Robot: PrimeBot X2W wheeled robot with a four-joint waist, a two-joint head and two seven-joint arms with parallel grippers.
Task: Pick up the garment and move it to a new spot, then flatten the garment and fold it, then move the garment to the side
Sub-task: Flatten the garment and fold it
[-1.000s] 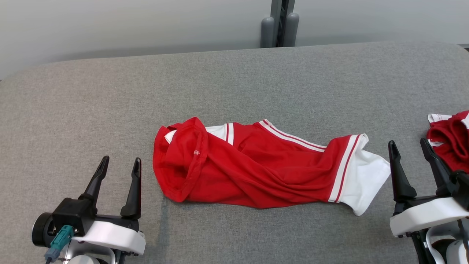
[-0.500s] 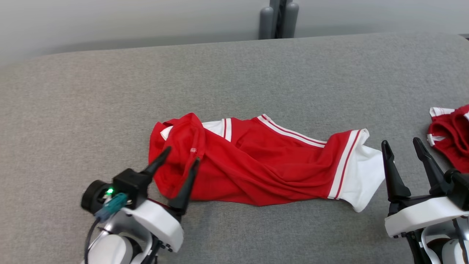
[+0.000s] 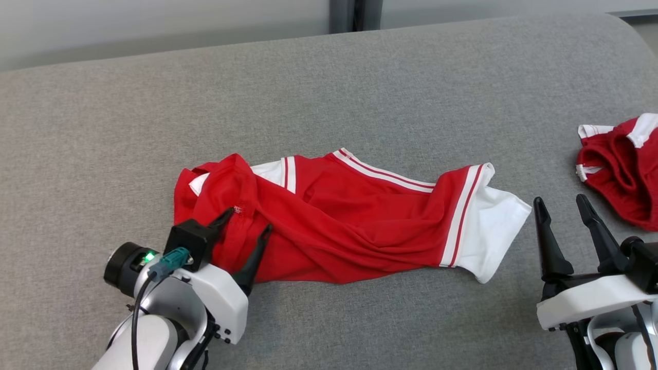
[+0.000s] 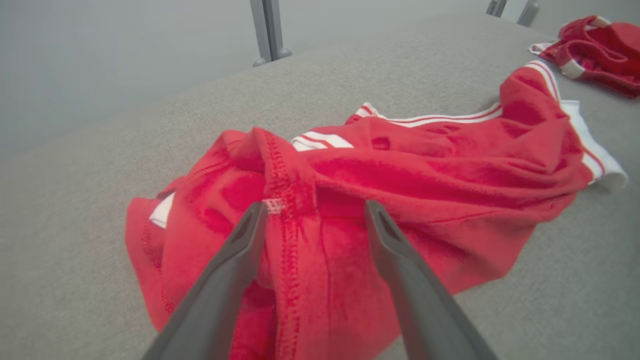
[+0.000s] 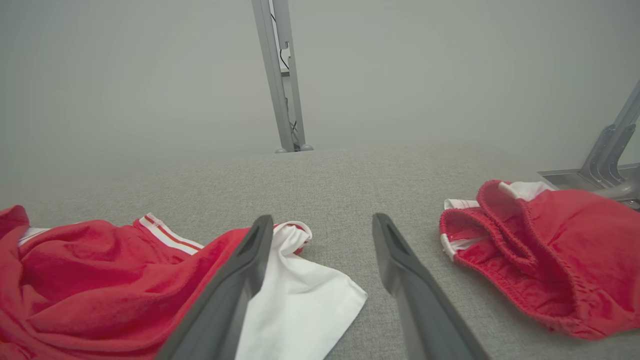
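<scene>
The left arm reaches in from the lower left, forearm angled up and to the right, wrist tipped down toward the table [image 3: 360,82]. The left gripper [image 3: 248,221] is spread wide and grasps nothing; its two fingers lie over the left end of the garment [image 3: 349,226], one on each side of a raised fold. Whether the tips press into the cloth cannot be told.

The right arm sits low at the lower right, its fingers pointing up the head view. The right gripper [image 3: 559,200] is also spread and empty, over bare table between the garment's white end and a second red garment [image 3: 622,169] at the right edge.

The garment, red with white stripes, lies crumpled across the middle of the table, long side running left to right.

The left wrist view gives the detail at the fingers: a stitched seam [image 4: 285,220] runs up between them, with a small white tag [image 4: 274,205] just beside the left fingertip. The right wrist view shows the white sleeve [image 5: 300,300] lying flat beside that gripper's left finger, and a grey post [image 5: 282,75] beyond the table's far edge.
</scene>
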